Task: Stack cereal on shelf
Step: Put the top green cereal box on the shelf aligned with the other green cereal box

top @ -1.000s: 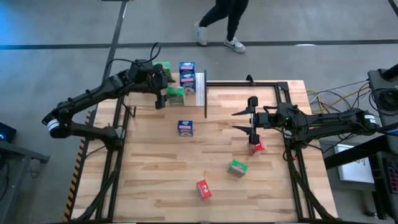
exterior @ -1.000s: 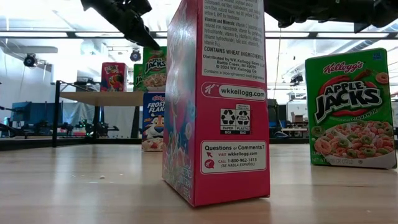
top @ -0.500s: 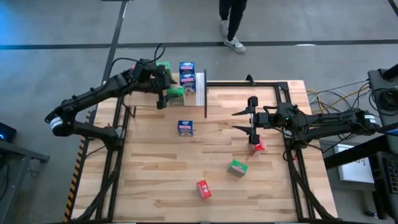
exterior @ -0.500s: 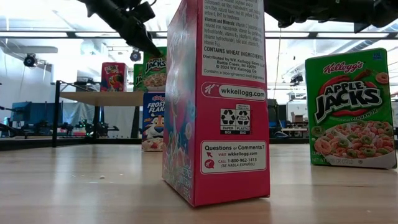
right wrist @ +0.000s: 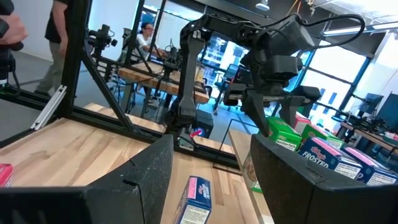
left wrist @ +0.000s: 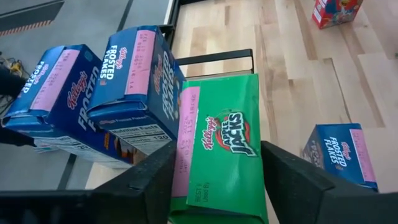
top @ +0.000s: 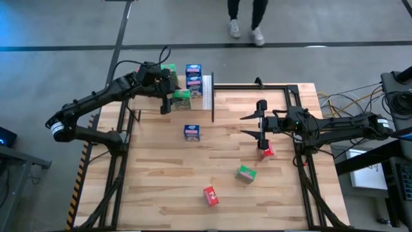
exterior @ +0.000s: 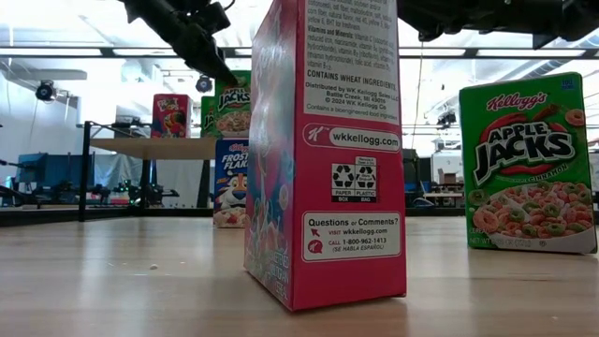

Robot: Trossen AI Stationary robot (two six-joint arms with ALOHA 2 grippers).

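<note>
Straddling a green Apple Jacks box (left wrist: 225,142) on the shelf (top: 207,92) at the table's far edge, the left gripper (left wrist: 217,180) has a finger on each side of it; whether the fingers press the box or stand just off it I cannot tell. Two blue Frosted Flakes boxes (left wrist: 134,84) sit just beside the green one on the shelf. The right gripper (top: 261,125) hovers above the table right of centre with its fingers spread apart and nothing between them, a red box (top: 266,151) just beside it below. On the wooden table (top: 154,187) stand a blue Frosted Flakes box (top: 192,133) near the middle, a second green box (top: 245,174) and another red box (top: 210,196) nearer the front.
</note>
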